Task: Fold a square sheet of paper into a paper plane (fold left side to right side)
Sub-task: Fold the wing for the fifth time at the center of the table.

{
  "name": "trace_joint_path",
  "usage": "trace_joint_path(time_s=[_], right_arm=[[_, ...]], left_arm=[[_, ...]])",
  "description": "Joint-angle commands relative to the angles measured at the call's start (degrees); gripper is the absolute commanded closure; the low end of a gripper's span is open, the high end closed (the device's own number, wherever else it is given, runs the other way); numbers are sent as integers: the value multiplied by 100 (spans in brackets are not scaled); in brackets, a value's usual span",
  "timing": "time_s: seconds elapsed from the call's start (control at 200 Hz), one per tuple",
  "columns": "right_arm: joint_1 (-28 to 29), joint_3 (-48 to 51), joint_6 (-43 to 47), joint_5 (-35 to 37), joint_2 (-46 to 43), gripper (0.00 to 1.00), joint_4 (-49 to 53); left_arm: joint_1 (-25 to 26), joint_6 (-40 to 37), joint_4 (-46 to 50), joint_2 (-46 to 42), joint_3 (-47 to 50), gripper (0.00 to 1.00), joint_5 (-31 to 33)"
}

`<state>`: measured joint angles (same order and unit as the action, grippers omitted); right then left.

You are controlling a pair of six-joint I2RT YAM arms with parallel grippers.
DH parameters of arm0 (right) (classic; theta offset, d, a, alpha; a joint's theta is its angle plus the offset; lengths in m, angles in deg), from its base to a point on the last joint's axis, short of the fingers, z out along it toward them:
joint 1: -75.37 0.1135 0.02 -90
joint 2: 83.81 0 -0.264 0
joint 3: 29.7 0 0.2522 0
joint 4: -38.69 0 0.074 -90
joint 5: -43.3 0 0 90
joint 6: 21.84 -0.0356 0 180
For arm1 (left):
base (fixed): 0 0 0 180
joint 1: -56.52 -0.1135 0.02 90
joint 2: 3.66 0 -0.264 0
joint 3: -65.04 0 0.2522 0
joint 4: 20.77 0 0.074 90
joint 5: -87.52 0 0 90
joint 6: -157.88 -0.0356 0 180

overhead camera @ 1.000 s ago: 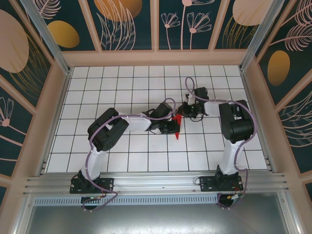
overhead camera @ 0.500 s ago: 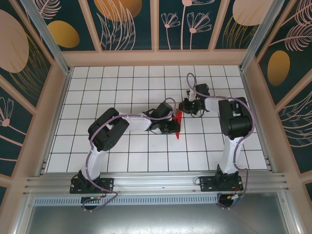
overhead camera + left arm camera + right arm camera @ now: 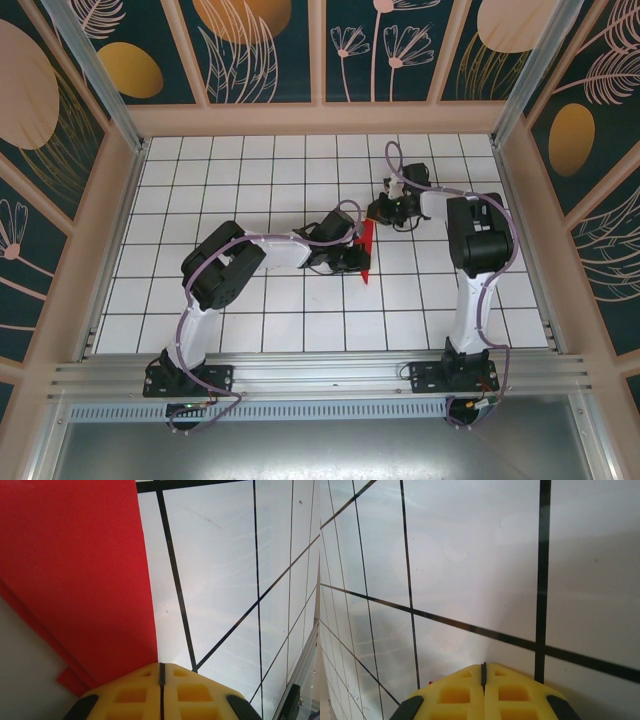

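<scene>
Looking down from above, we see the paper plane as a narrow, bright red strip near the middle of the tabletop. It runs roughly from far to near, and its near end tapers to a point. The left tool sits at the strip's left side, right against its nearer half. From this height we cannot tell whether it touches the paper. The right tool is near the strip's far end, just beyond it and slightly to the right, and we cannot make out any contact there.

From the left wrist, we find the left tool closed: its two yellow pads are pressed together with only a thin dark seam between them. The paper plane fills the upper left of this view as a flat red face. Its straight right edge runs down to meet the pad tips almost exactly at the seam. Along the paper's lower left side a second, narrower red layer steps out past the first, with pale grey beyond it. We cannot tell whether the pads pinch a layer or merely rest against the paper. White tabletop with black grid lines lies to the right of the red edge.

From the right wrist, the right tool is closed too, its yellow pads meeting along a seam, facing bare tabletop tiles.
</scene>
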<state>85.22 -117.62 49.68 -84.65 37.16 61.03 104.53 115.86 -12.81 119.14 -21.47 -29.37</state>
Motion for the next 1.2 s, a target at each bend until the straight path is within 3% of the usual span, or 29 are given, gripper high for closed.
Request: trace_joint_path(time_s=[0.0,0.25,0.39,0.555,0.686,0.971,1.191], right_arm=[[-211,-496,203,613,304,97,-419],[-323,-427,313,647,-288,97,-325],[-368,594,307,503,-1334,97,-468],[-260,2025,-155,-422,-2157,97,-981],[-60,2495,-522,-833,-2044,97,-1406],[165,2210,-635,-703,-1462,97,-1489],[261,1771,-427,-19,-1043,97,-625]], left_arm=[[112,-180,838,464,200,90,238],[112,-134,774,420,222,90,277],[112,-119,728,403,253,90,276],[110,-110,696,375,279,91,290],[111,-105,677,358,305,91,301],[108,-96,627,325,332,91,296],[112,-122,393,106,385,89,244]])
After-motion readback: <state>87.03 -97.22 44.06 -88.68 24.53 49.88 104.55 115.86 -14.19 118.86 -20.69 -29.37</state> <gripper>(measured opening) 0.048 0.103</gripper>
